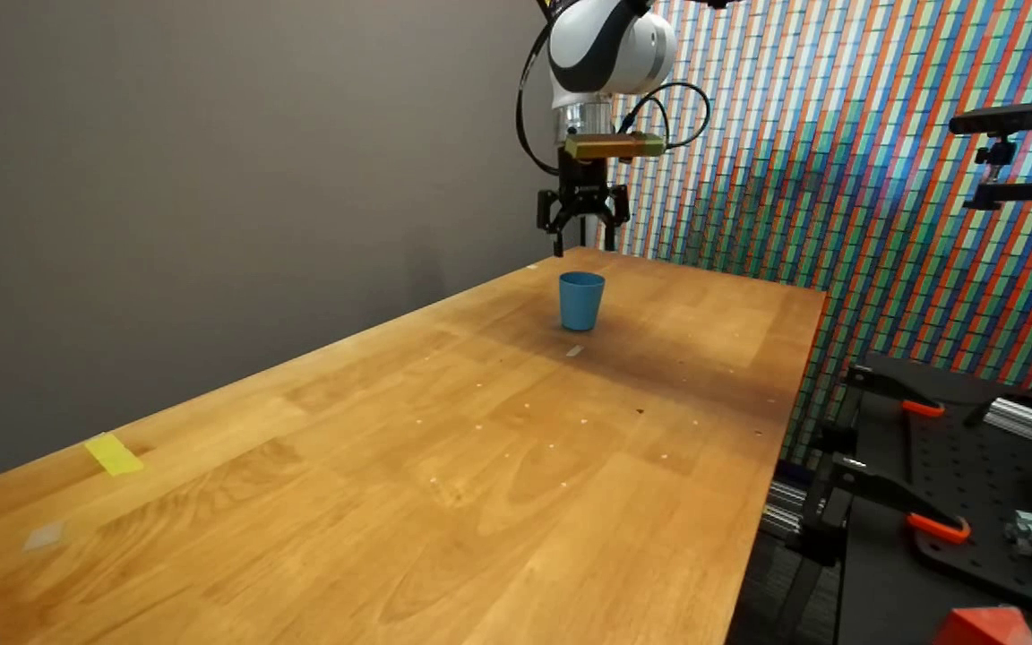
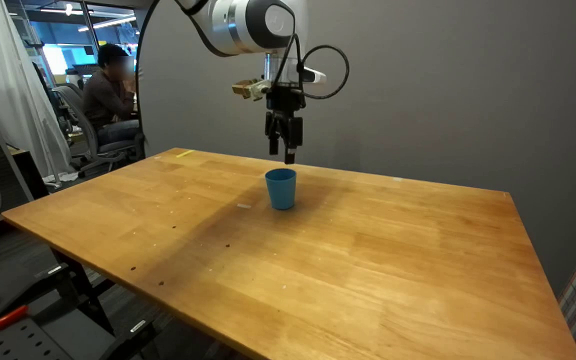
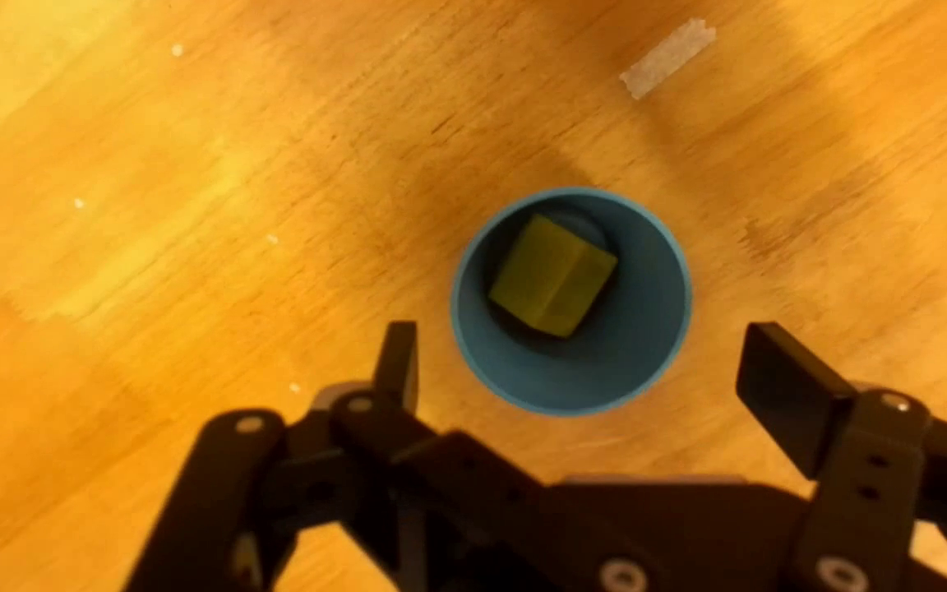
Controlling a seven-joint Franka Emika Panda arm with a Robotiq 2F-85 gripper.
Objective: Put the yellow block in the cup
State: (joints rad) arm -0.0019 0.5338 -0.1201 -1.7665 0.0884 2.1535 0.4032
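Observation:
The blue cup (image 1: pixel 580 305) stands upright on the wooden table in both exterior views (image 2: pixel 282 192). In the wrist view the cup (image 3: pixel 642 321) shows from above. The yellow block (image 3: pixel 552 275) lies tilted inside it, low in the cup. In both exterior views the block is hidden by the cup's wall. My gripper (image 1: pixel 584 249) is open and empty, pointing down above the cup and apart from it; it also shows in an exterior view (image 2: pixel 281 157). In the wrist view its fingers (image 3: pixel 579 337) are spread wider than the cup's rim.
The wooden table (image 1: pixel 444 537) meets a grey wall along its back edge. A flat yellow tape patch (image 1: pixel 115 453) lies near that edge. A small pale tape strip (image 3: pixel 668 57) lies beside the cup. A black side table with clamps (image 1: pixel 910 528) stands beside the table.

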